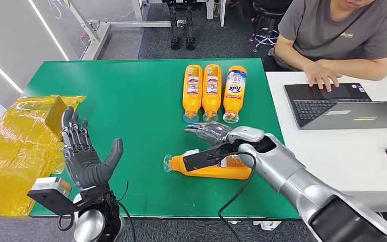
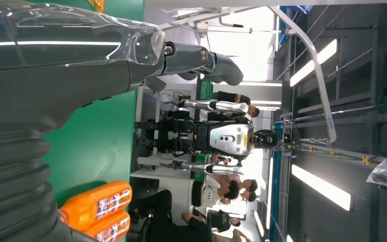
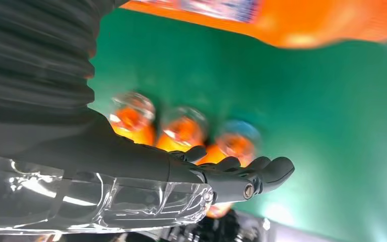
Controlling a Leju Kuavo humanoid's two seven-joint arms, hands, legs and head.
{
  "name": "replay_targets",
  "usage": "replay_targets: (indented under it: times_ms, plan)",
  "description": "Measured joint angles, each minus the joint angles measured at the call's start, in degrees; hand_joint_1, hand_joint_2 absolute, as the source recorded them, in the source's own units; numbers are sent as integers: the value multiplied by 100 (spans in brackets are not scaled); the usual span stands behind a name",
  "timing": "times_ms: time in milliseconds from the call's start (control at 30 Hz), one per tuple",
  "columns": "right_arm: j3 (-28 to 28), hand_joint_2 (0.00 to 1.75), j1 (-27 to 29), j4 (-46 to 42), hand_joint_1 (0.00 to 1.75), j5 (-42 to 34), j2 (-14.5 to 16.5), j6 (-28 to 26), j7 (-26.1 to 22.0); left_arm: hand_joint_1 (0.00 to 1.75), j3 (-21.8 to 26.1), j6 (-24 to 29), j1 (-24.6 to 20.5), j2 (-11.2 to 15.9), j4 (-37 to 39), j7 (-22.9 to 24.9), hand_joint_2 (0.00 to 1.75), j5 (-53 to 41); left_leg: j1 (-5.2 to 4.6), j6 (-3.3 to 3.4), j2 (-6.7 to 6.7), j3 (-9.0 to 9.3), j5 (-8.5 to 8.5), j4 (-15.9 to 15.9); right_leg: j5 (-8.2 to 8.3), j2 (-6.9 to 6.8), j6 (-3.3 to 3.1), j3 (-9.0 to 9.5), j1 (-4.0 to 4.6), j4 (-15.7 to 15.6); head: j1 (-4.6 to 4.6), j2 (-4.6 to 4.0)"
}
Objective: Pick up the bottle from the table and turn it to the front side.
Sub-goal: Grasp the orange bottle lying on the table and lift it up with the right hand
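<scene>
Right hand reaching over the lone bottle, no grasp yet.
Right hand (image 1: pixel 209 132) hovers fingers-extended, empty, just past the lying bottle (image 1: pixel 209 166) on the green table (image 1: pixel 131 96), probably lining up to grip it. Left hand (image 1: pixel 83 154) is raised open-palmed, likely waiting to receive. Three bottles (image 1: pixel 212 91) lie side by side beyond; label side of the lone one unclear.

green table (image 1: pixel 131 101) with four orange bottles: three side by side (image 1: pixel 211 91), one apart (image 1: pixel 209 166)
</scene>
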Motion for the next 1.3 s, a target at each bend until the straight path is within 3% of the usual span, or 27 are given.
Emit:
replay_targets:
  times_ms: [267, 833, 867, 933, 1000, 1067, 1300]
  plan:
    - [306, 175, -157, 197, 0, -168, -375, 453, 134, 0, 0, -213, -198, -25, 164, 0, 175, 103, 0, 0, 4, 1, 0, 4, 6, 6, 8, -1, 0, 0, 0, 0]
    - [609, 175, 255, 193, 0, -267, -947, 182, 526, 0, 2, -436, -458, -146, 512, 0, 175, 225, 0, 16, 5, -5, -6, 13, 7, 7, 15, -1, 0, -1, -1, 0]
    - [612, 175, 279, 170, 5, -257, -972, 162, 543, 0, 2, -446, -483, -149, 537, 0, 175, 232, 0, 16, 7, -5, -7, 13, 7, 9, 15, -1, 0, -1, 0, 0]
    - [619, 175, 310, 134, 50, -239, -1009, 119, 575, 0, 2, -461, -519, -152, 579, 0, 175, 242, -1, 16, 11, -4, -7, 14, 7, 12, 15, -1, 0, -1, 0, 0]
    - [627, 175, 334, 106, 131, -211, -1038, 69, 603, 0, 2, -467, -532, -155, 610, 0, 175, 244, -1, 17, 12, -3, -7, 15, 7, 12, 15, -1, 0, -1, -1, 0]
    - [635, 175, 359, 80, 173, -168, -1057, -20, 610, 0, 2, -470, -536, -156, 633, 0, 175, 245, -1, 17, 11, -3, -7, 17, 8, 12, 16, 0, 0, -1, -1, 0]
    - [640, 175, 487, 22, 175, 95, -1071, -615, 609, 0, 2, -450, -543, -156, 652, 0, 175, 271, 0, 17, 12, -4, -7, 19, 10, 13, 18, 2, 0, 0, 0, 0]
